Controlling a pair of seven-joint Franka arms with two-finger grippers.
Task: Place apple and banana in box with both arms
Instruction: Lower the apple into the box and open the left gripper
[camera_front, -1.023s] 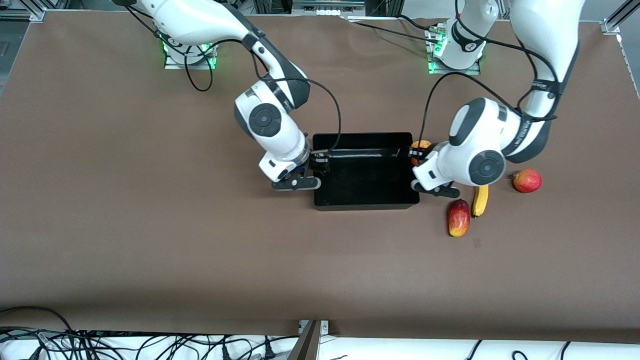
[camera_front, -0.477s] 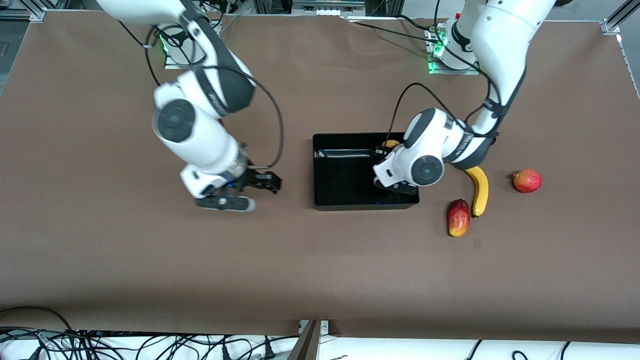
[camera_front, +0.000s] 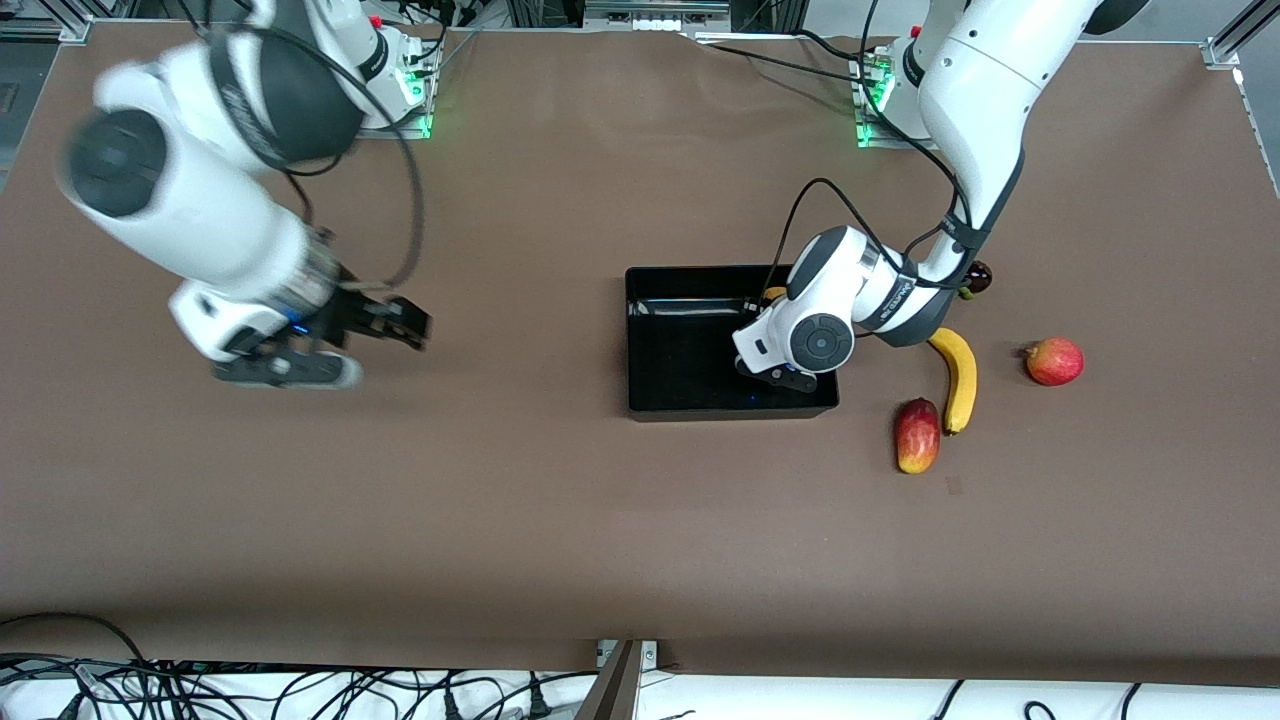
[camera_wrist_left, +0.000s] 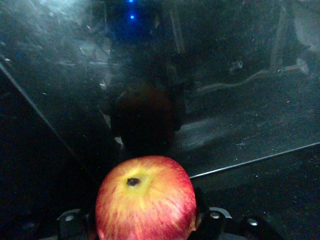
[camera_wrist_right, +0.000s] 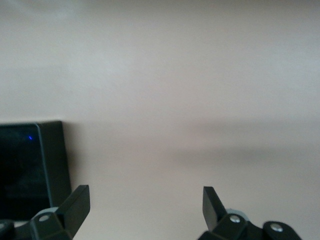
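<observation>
**Apple Held Over the Black Tray**

We see a brown surface (camera_front: 560, 520) with a few fruits on it. A long red and yellow fruit (camera_front: 917, 435) lies near the corner of the tray, toward the left arm's end. Just beside it lies the long curved yellow banana with dark tips (camera_front: 958, 368). A round pink-red fruit with a little nub (camera_front: 1054, 361) sits apart from the banana, still more toward the left arm's end. A small dark round thing (camera_front: 978, 276) peeks out by the left arm; we cannot tell what it is.

The black plastic box with low shiny walls (camera_front: 680, 400) sits in the middle of the surface. The left arm bends over it and hides one end of it.

Our left claw (camera_front: 772, 372) is over the inside of the box. It is clamped on the small round apple (camera_wrist_left: 145, 198), which is red with yellow patches and has a dark spot on top. The shiny box floor (camera_wrist_left: 240, 100) shows a dark reflection of the apple.

Our right claw (camera_wrist_right: 145, 205) hangs over the bare surface, well apart from the box, toward the right arm's end. Its fingers (camera_wrist_right: 75, 202) are spread apart and hold nothing.
</observation>
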